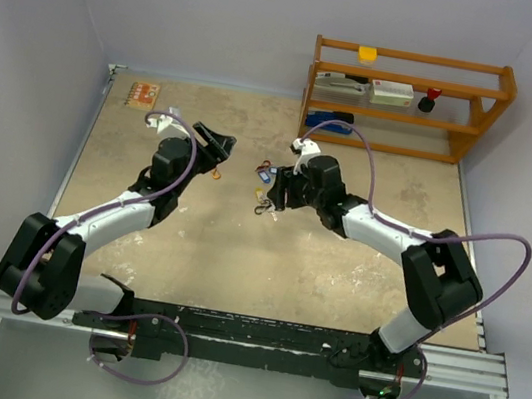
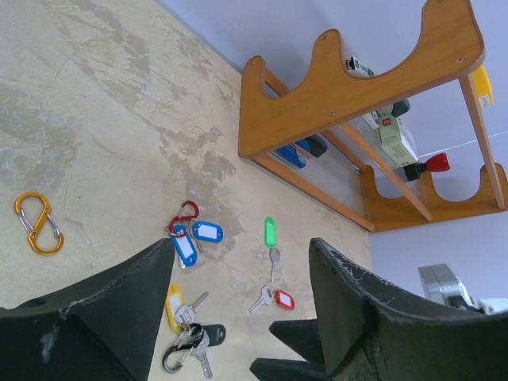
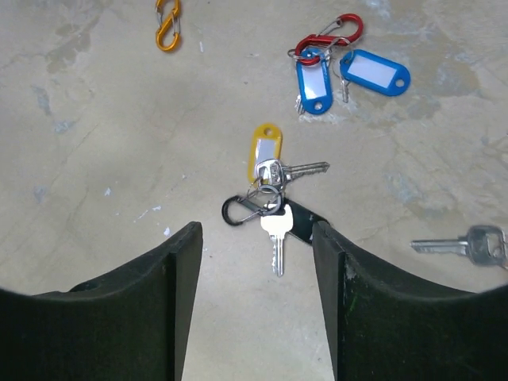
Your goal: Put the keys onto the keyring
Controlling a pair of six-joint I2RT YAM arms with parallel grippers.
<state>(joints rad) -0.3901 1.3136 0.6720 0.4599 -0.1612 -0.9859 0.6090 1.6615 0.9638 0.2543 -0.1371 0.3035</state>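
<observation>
**A:** What does the overhead view give you?

**B:** Your left hand [image 1: 219,144] hangs above the mottled beige worktop [image 1: 187,248], with the small orange figure-8 clip [image 1: 215,174] just beside it. Your right hand [image 1: 269,192] is near the middle, and the wooden shelf rack [image 1: 402,105] stands at the far edge.

**A:** And your left wrist camera?

**B:** The left hand is released, its black fingers [image 2: 119,309] spread wide. Past them on the worktop lie the green-tagged silver key [image 2: 271,238] and the red-tagged silver key [image 2: 275,298], near each other. The two blue-tagged keys on a red clip [image 2: 189,232] are to their left.

**A:** And your right wrist?

**B:** The right hand is released too, with its jaws apart. The bunch of silver keys with a yellow tag [image 3: 268,163] lies flat just beyond the fingertips. It is gathered at the black carabiner clip [image 3: 238,211].
</observation>
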